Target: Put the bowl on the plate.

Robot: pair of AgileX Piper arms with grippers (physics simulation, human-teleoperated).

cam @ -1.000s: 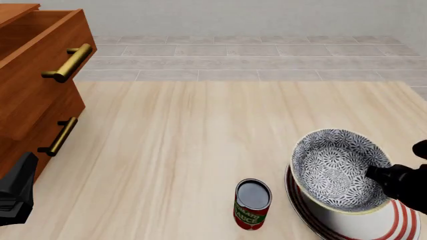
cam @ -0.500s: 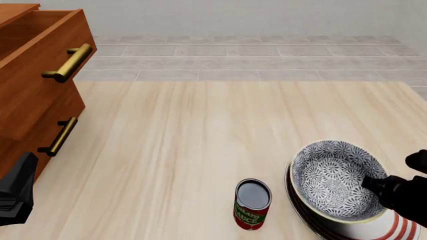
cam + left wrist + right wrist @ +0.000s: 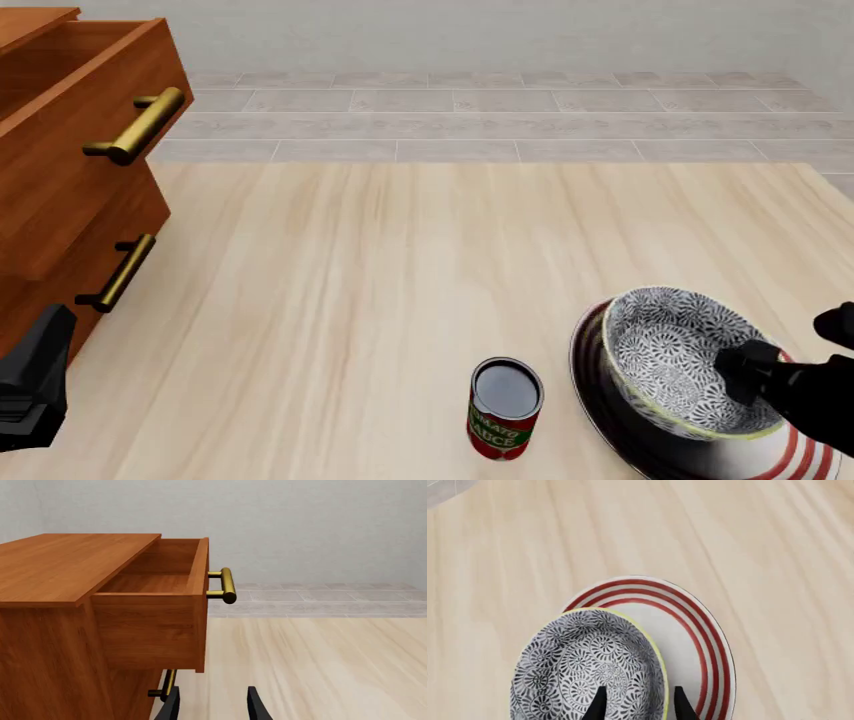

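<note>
The bowl point(image 3: 674, 360) sits over the plate point(image 3: 801, 445) at the table's point(image 3: 400, 300) near right corner, with the right gripper point(image 3: 750, 372) at its right rim. The can point(image 3: 505, 407) stands just left of the plate. The cabinet point(image 3: 67, 180) stands at the left edge, its top drawer point(image 3: 157, 605) pulled open. The left gripper point(image 3: 212, 705) hangs near the cabinet's lower front.

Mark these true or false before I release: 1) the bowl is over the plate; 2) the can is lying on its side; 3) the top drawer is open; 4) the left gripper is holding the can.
1) True: the bowl sits over the plate, with the right gripper at its rim.
2) False: the can stands upright, left of the plate.
3) True: the top drawer is pulled out.
4) False: the left gripper is open and holds nothing, near the cabinet.
</note>
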